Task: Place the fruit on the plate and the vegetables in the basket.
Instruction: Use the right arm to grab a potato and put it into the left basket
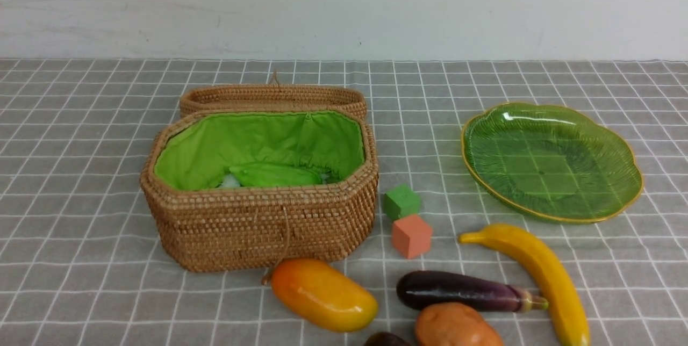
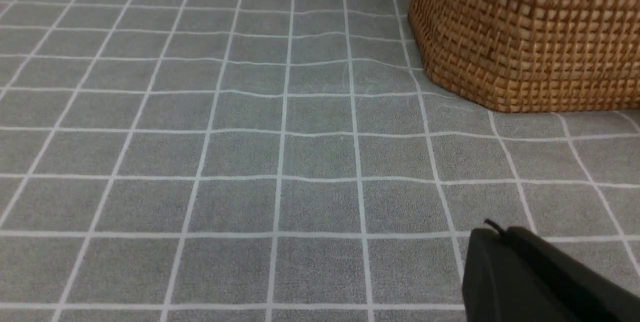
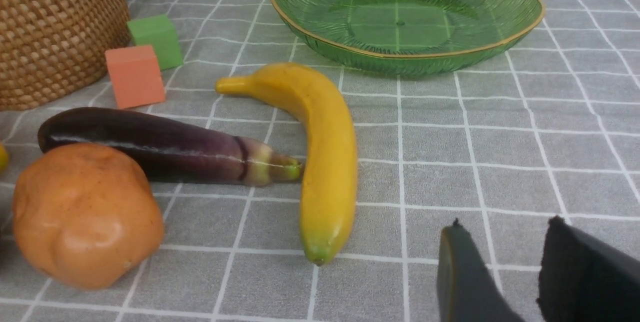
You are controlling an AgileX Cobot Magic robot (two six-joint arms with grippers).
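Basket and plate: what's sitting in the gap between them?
Front view: a green cube by the basket, a salmon cube just nearer the robot; the rest up to the plate is bare cloth.

Bright, even light falls across all views, and shadows are faint. White glare streaks the plate (image 1: 553, 163) along its upper-left edge. The front view's corners seem slightly soft.

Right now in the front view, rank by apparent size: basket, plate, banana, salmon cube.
1. basket
2. plate
3. banana
4. salmon cube
The banana lies nearer the camera than the plate and still looks smaller, so the order is safe.
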